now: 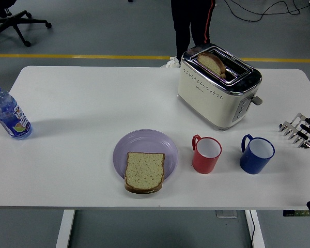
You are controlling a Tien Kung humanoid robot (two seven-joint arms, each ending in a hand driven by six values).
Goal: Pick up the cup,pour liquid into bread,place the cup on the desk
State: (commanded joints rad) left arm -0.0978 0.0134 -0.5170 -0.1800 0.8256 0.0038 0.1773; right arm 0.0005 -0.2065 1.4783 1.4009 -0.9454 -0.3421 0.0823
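At the bench's (67,170) near edge, around 6 o'clock, a bread slice (144,172) lies on a lilac plate (144,142), overhanging the plate's near rim. Just right of the plate stands a red cup (206,154), handle toward 10 o'clock, and just right of that a blue cup (257,154) with its handle the same way; the two cups stand apart, both upright. At 3 o'clock the right hand (302,130) enters from the edge, hovering low over the bench, its black fingers (292,126) spread and relaxed toward the blue cup, holding nothing. At 9 o'clock a water bottle (8,114) stands. Further back, around 1 o'clock, a cream toaster (217,92) holds a second slice (212,63) in its slot. Beyond the bench stand a person's legs (192,23).
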